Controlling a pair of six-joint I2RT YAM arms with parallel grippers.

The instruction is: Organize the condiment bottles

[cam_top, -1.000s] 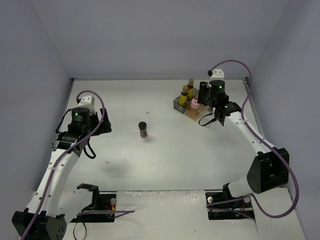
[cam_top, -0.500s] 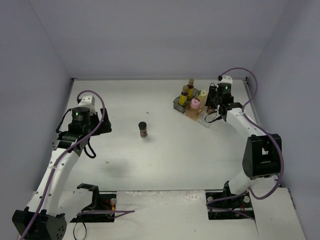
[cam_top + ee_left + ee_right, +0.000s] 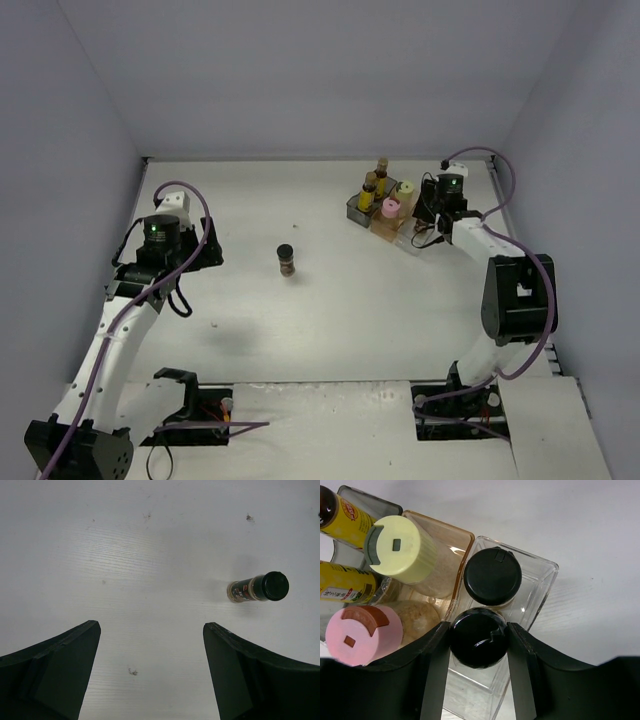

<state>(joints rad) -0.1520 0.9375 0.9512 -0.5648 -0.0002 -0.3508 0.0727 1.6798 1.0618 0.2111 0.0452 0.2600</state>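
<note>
My right gripper (image 3: 478,628) is shut on a black-capped spice jar (image 3: 479,639) and holds it inside the clear bin (image 3: 543,578), next to another black-capped jar (image 3: 492,576). The amber bin (image 3: 458,534) holds the pale-yellow-lidded jar (image 3: 395,545) and the pink-lidded jar (image 3: 362,632). Two yellow-labelled amber bottles (image 3: 344,512) stand in the grey bin (image 3: 355,492). In the top view the right gripper (image 3: 428,214) is at the bins (image 3: 385,212). One dark-capped spice jar (image 3: 286,260) stands alone mid-table, also in the left wrist view (image 3: 259,587). My left gripper (image 3: 150,630) is open and empty, left of that jar.
The three bins sit side by side at the back right, close to the back wall. The table's back edge (image 3: 300,158) and the side walls bound the area. Small dark specks (image 3: 132,671) mark the table surface.
My right arm has folded back and lowered, bringing its gripper and the jar down into the clear bin. The left arm and the lone jar have not moved.
</note>
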